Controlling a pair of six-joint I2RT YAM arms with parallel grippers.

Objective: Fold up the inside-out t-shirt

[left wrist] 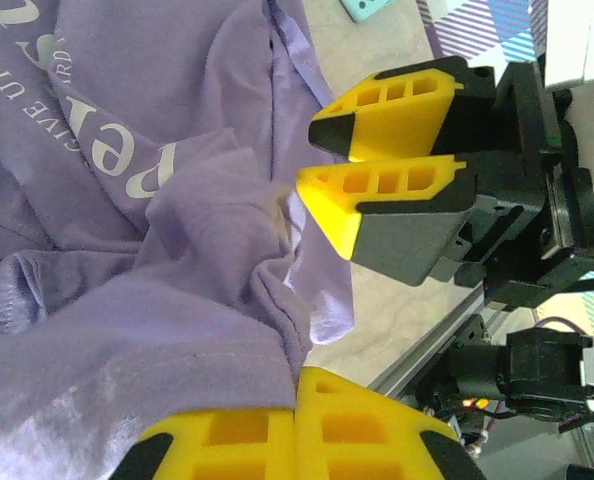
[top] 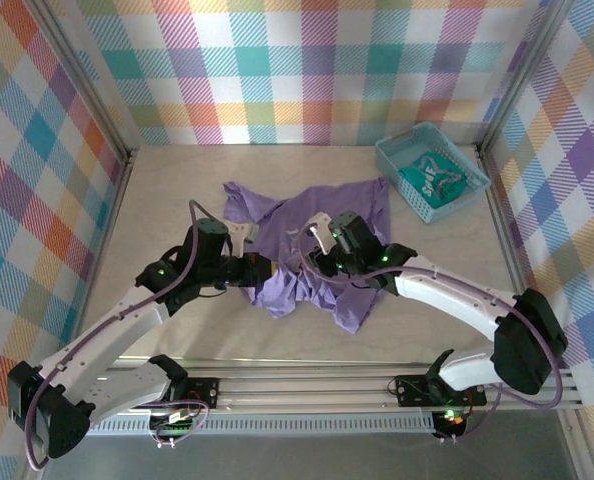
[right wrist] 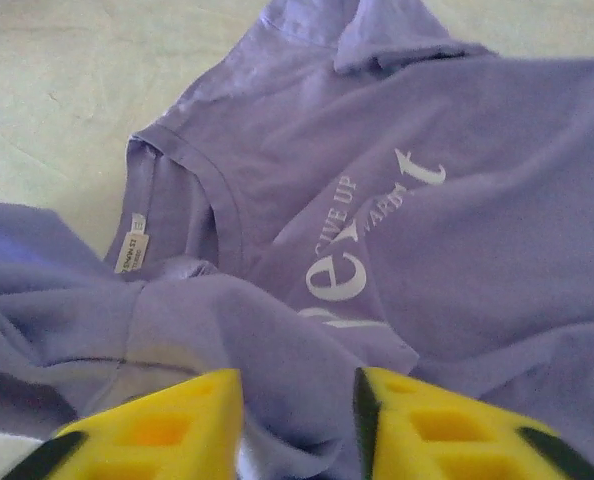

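Pressed flat together, the left gripper's [left wrist: 297,395] jaws leave no gap. Their blocky yellow foam fingers [left wrist: 227,440] have moulded rectangular pockets and black backs. Soft cloth bunches right up against their tips; I cannot tell whether a fold is caught between them.

The right gripper's [right wrist: 297,380] jaws stand partly apart, with the same yellow wedge-shaped pads [right wrist: 447,430]. A rumpled ridge of cloth lies in the gap. The left wrist view shows that gripper [left wrist: 312,158] from the side, its two fingers separated by a narrow dark slot.

Both grippers, left [top: 264,271] and right [top: 307,258], are held above the inside-out t-shirt [top: 277,212]. It is a thin, matte lavender knit [right wrist: 457,250], wrinkled and heaped in loose folds [left wrist: 127,280], with a ribbed round neckline and stitched hems. It sprawls to the left of the teal basket [top: 401,136] and nearer the arm bases than the basket.

White lettering [right wrist: 362,215] on the shirt reads "GIVE UP". A smaller line beneath is too blurred to read, and a large lowercase "e" follows. A small white neck label [right wrist: 132,250] carries print too fine to read.

The basket is a slotted plastic rectangle holding a crumpled teal-green garment [top: 432,178] with white markings. It sits on a pale, smooth tabletop [top: 177,200].
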